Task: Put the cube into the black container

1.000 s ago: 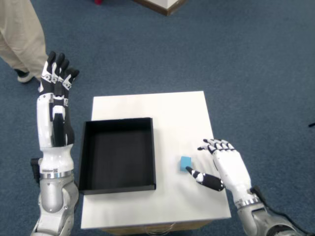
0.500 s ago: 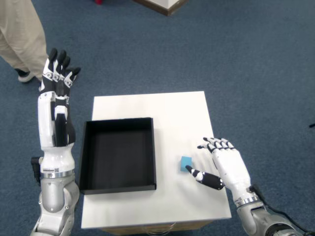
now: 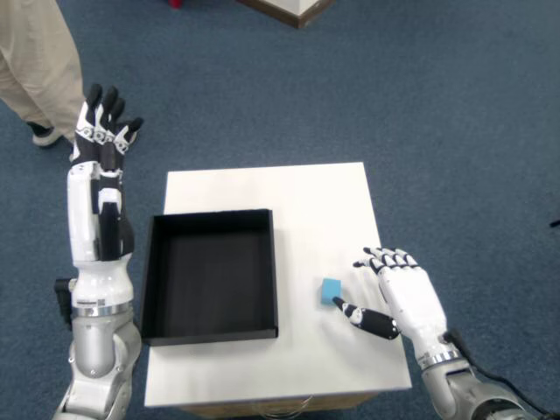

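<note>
A small blue cube [image 3: 330,291] lies on the white table [image 3: 306,197], just right of the black container [image 3: 210,275]. The container is a shallow square tray with nothing inside. My right hand [image 3: 398,297] rests at the table's right edge, open, fingers spread. Its thumb tip sits close to the cube's lower right corner; I cannot tell if it touches. My left hand [image 3: 103,127] is raised above the floor left of the table, fingers straight up, holding nothing.
Blue carpet surrounds the small table. A person's leg in beige trousers [image 3: 35,61] and a dark shoe stand at the upper left. A wooden furniture corner [image 3: 293,9] shows at the top edge.
My right hand has drawn back very slightly toward the table's near right corner. The left hand rose a little. The cube has not moved.
</note>
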{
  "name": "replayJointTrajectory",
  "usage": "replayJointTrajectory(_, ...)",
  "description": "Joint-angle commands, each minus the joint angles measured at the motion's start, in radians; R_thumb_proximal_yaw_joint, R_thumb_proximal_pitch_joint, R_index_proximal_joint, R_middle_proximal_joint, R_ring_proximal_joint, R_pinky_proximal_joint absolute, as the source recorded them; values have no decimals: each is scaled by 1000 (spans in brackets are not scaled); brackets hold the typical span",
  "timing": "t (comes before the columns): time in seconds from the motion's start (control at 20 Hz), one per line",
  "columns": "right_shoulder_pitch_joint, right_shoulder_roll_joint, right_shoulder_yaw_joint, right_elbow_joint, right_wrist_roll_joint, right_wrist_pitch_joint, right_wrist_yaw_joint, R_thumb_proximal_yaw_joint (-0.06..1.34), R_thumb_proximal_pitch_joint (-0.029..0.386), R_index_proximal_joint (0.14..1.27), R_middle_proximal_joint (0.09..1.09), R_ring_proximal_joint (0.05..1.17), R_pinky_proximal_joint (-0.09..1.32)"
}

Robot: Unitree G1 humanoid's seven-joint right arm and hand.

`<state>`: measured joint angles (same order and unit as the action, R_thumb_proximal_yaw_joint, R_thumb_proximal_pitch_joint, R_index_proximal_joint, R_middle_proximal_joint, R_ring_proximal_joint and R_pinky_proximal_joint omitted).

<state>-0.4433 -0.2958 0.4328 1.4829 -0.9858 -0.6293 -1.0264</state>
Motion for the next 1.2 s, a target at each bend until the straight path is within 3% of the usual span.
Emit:
replayJointTrajectory(0.05, -28, -12, -10, -29, 18, 13, -12, 489, -5, 541, 268, 283, 243)
replayJointTrajectory(0.85, 26, -2, 21, -37, -28, 10, -47, 451, -8, 537, 258, 280, 239)
replayJointTrajectory(1.2, -6, 21, 14, -36, -25, 35, -11, 439, -7, 525, 256, 288, 255)
